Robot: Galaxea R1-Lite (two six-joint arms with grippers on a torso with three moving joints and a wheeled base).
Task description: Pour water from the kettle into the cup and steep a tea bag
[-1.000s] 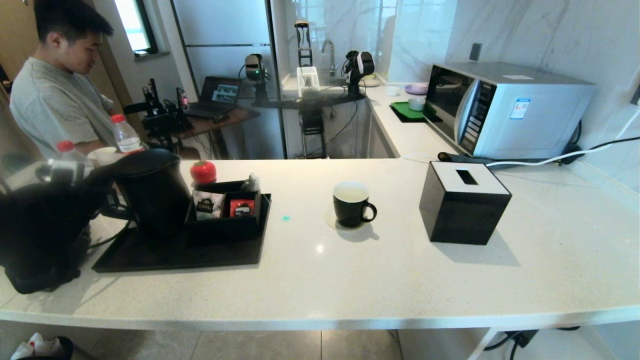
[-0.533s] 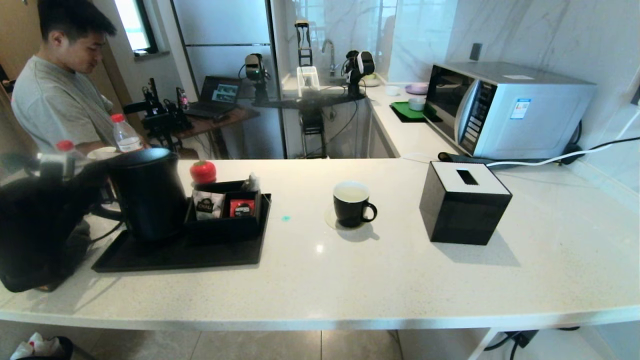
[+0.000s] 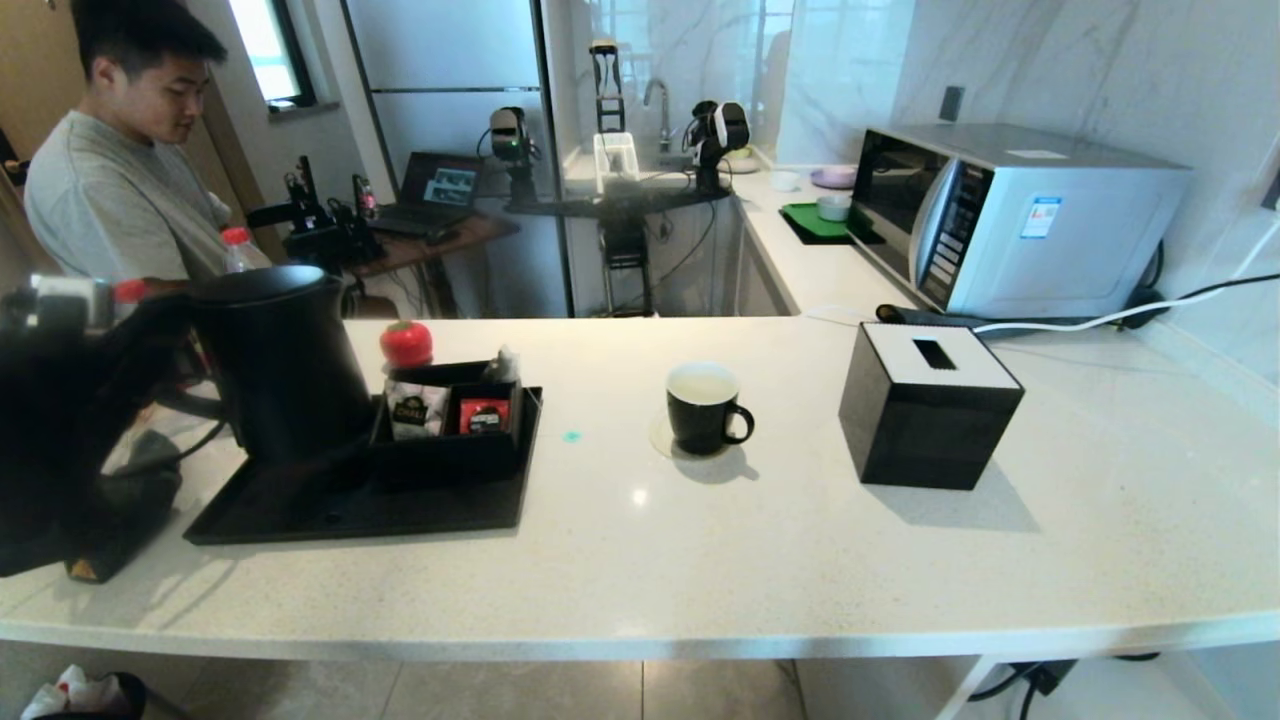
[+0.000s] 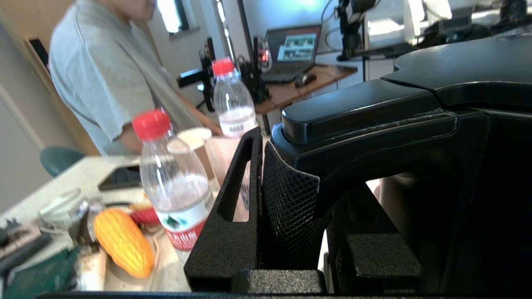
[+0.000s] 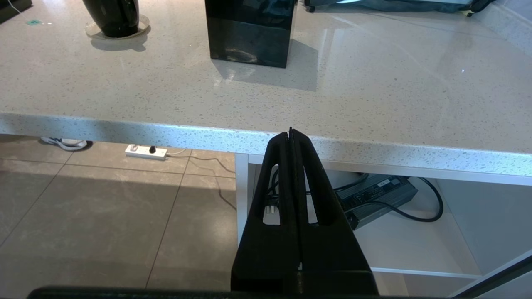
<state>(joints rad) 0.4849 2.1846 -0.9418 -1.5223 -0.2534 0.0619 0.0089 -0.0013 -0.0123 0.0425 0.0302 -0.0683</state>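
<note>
My left gripper is shut on the loop handle of the tall black kettle, which hangs just above the back left of the black tray. In the left wrist view the gripper clamps the top of the kettle's handle. The small black cup with a white inside stands on the counter's middle, and its base shows in the right wrist view. My right gripper is shut on nothing, parked below the counter's front edge. A tea bag in its packet shows on the tray, and the kettle's water is hidden.
On the tray a black organiser holds a white packet and a red packet. A black tissue box stands right of the cup, a microwave behind. Red-capped bottles and a person are at the left.
The left gripper has lifted the kettle up off the tray and a little to the left. The cup and the right arm have not moved.
</note>
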